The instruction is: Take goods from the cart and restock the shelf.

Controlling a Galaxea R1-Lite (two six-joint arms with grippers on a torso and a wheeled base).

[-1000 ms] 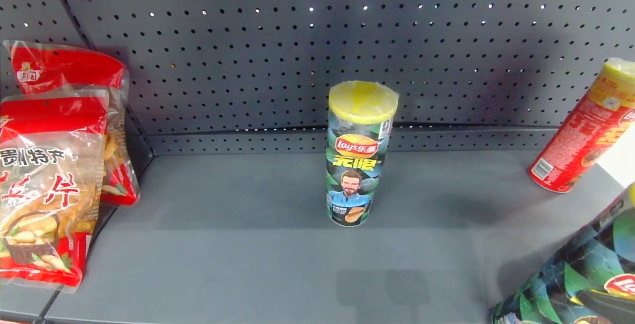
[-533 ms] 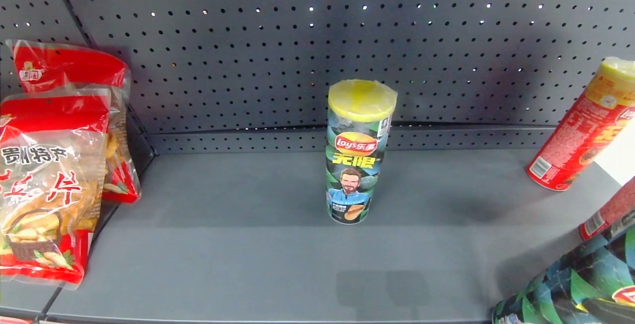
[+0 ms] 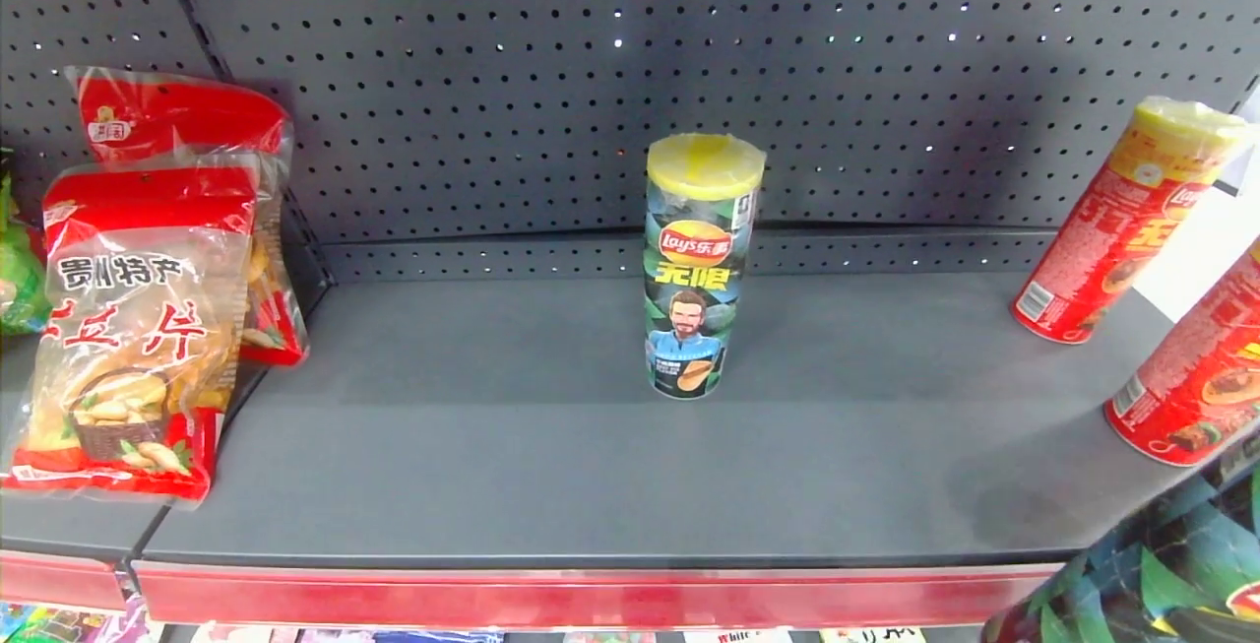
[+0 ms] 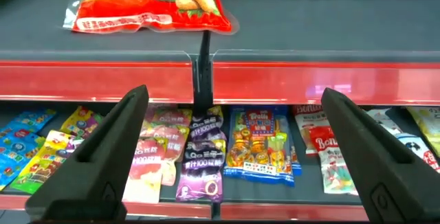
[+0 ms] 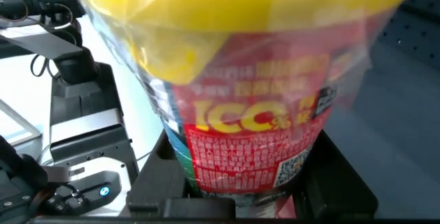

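A green chip can (image 3: 701, 269) with a yellow lid stands upright mid-shelf, near the pegboard back. My right gripper (image 5: 247, 183) is shut on another yellow-lidded chip can (image 5: 254, 114), its black fingers clasping the lower body. That held can's green patterned side (image 3: 1162, 574) shows at the head view's bottom right corner, in front of and below the shelf edge. My left gripper (image 4: 234, 162) is open with nothing between its fingers. It is level with the lower shelf, just under the red front rail (image 4: 289, 80).
Two red chip cans (image 3: 1117, 220) (image 3: 1196, 372) stand at the shelf's right end. Red snack bags (image 3: 138, 328) fill the left bay. The grey shelf board (image 3: 512, 456) is bare around the green can. Candy packets (image 4: 261, 145) line the lower shelf.
The head camera has pulled back and tilted down, so the red front rail and a second red can come into view. The held can sits lower in the frame.
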